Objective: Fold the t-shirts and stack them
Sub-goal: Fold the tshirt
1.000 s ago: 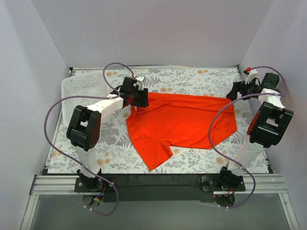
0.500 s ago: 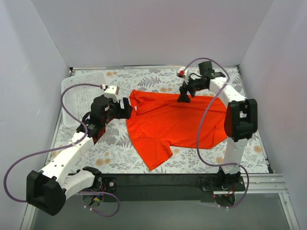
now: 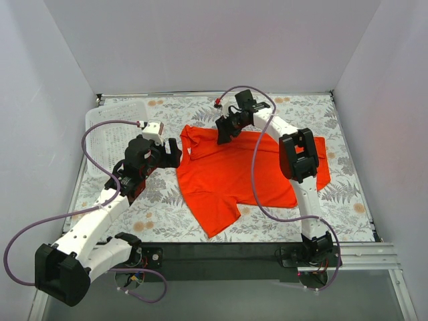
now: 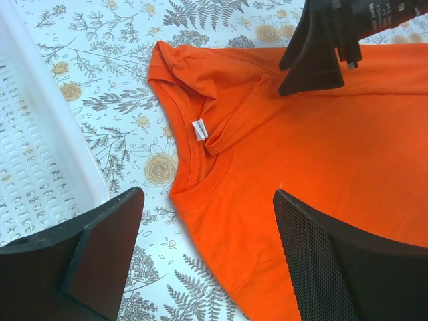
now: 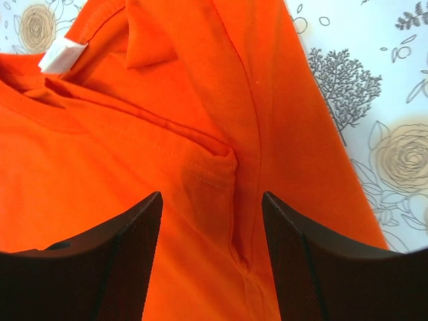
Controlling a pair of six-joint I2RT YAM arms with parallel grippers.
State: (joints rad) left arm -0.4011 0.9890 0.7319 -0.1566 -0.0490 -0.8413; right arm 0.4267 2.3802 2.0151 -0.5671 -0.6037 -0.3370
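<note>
T-shirt lies lengthwise left to right, collar pointing left.

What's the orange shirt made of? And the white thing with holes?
The t-shirt looks like thin, soft matte cloth, probably cotton knit: it creases, with stitched seams. The basket looks like smooth white plastic with rows of small holes.

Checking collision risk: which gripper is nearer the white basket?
Left. The left gripper hovers close beside the basket; the right gripper is farther off, over the t-shirt.
</note>
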